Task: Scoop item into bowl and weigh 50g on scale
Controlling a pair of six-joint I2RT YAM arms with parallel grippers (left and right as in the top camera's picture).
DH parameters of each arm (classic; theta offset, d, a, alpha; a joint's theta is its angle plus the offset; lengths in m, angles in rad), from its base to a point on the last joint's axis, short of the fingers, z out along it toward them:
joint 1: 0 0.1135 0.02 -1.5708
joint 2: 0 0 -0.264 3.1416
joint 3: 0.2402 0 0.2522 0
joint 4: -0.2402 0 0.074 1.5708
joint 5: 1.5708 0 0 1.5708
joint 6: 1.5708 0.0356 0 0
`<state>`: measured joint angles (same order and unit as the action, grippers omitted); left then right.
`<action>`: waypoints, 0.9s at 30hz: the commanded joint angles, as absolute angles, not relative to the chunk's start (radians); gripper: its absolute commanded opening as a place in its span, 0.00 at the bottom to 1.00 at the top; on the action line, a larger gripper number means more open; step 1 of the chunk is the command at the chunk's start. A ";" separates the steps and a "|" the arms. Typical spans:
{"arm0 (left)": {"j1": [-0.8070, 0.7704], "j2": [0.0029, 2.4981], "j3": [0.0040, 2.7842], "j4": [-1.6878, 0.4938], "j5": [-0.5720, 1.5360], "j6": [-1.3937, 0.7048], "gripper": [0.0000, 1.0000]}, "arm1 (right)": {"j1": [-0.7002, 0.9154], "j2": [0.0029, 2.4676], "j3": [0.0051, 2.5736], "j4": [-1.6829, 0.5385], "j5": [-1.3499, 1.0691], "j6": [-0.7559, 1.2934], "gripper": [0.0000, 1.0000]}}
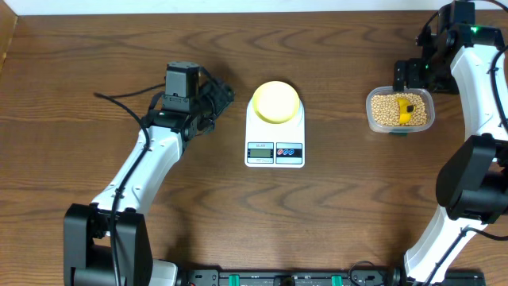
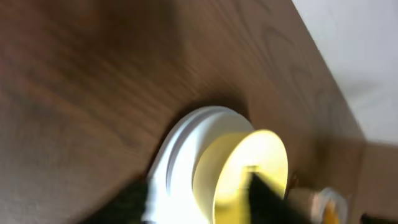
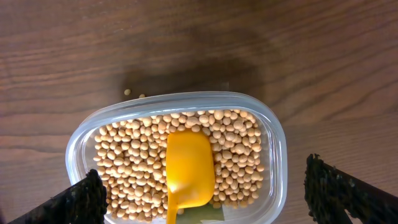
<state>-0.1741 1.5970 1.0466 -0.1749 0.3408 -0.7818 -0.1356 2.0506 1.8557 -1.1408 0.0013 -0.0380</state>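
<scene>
From above, the white scale (image 1: 274, 135) sits mid-tabletop (image 1: 95, 48) with its long axis running from the far edge toward the robot. Its round platform is at the far end, and the display (image 1: 260, 151) and buttons are at the near end. The pale yellow bowl (image 1: 276, 102) stands on that platform. The left pincer (image 1: 222, 94) is just beside the bowl on its left, pointing toward it. Well off to the right is a clear tub (image 1: 371, 111), long axis across the tabletop, filled with tan beans (image 1: 385, 111).

The left wrist camera is close and blurred. It shows the white platform rim (image 2: 180, 149), the bowl's lit inside, and a dark finger (image 2: 267, 193) crossing in front of the bowl. From this and the overhead I cannot tell whether the left pincer is apart or closed, but it does not touch the bowl.

The right wrist camera gives what the overhead cannot. The right pincer (image 3: 202, 177) hangs over the tub with its fingers (image 3: 81, 199) spread wide, one off each short end and gripping nothing. A bright yellow scoop (image 3: 189, 165) lies on the beans with its cup toward the tub's far wall and its handle running back to the near wall. Two stray beans (image 3: 127, 92) lie on the wood just outside the tub.
</scene>
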 commanded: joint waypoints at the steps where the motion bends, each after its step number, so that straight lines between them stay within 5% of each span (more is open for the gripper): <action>1: -0.179 1.575 1.052 -0.173 0.387 -0.616 0.07 | -0.137 2.056 1.870 -1.141 0.017 -0.042 0.99; 8: -0.300 1.518 1.052 -0.173 0.374 -0.354 0.07 | -0.137 2.056 1.870 -1.141 0.017 -0.042 0.99; 18: -0.562 1.515 1.051 -0.216 0.087 -0.213 0.09 | -0.137 2.056 1.870 -1.141 0.017 -0.042 0.99; 24: -0.663 1.522 1.051 -0.280 0.006 -0.156 0.17 | -0.137 2.056 1.870 -1.141 0.017 -0.042 0.99; 27: -0.689 1.535 1.051 -0.333 0.008 -0.150 0.32 | -0.137 2.056 1.870 -1.141 0.017 -0.042 0.99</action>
